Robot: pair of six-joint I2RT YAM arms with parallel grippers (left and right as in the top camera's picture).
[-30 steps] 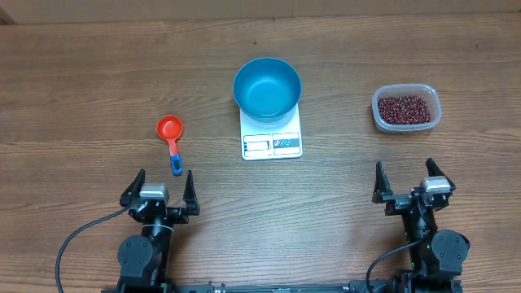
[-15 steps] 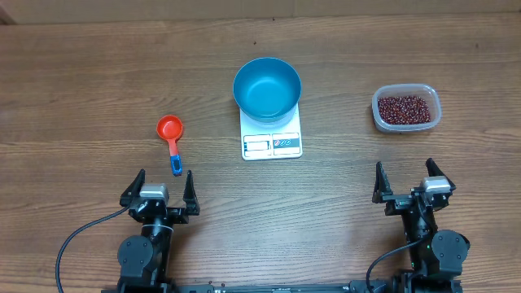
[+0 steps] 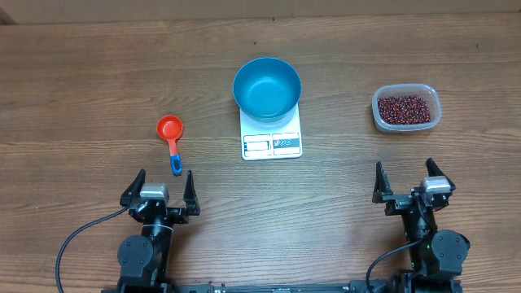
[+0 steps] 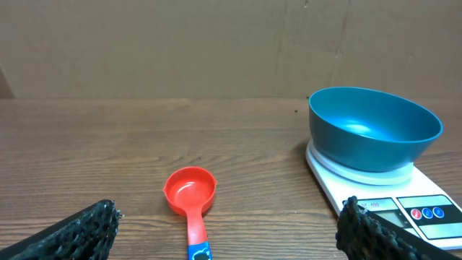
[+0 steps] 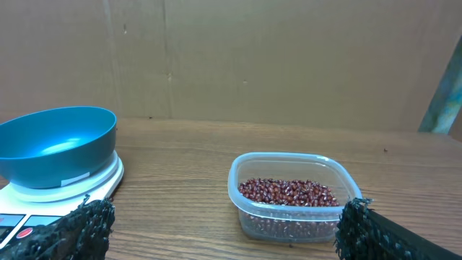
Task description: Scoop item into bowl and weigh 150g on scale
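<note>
Zero beans [image 3: 401,108] in the bowl [image 3: 267,88] so far; task not started.
Left pincer [image 3: 161,183] and right pincer [image 3: 404,177] sit at the near desk [image 3: 81,81] edge, both spread wide, holding nothing. Empty blue bowl rests on the white scale [image 3: 272,144], mid-desk. Beans are tiny, dark maroon, a loose heap in the clear tub [image 3: 407,127] at right. Red scoop [image 3: 171,134] lies left of scale, untouched. Scooping, pouring, weighing all left.
</note>
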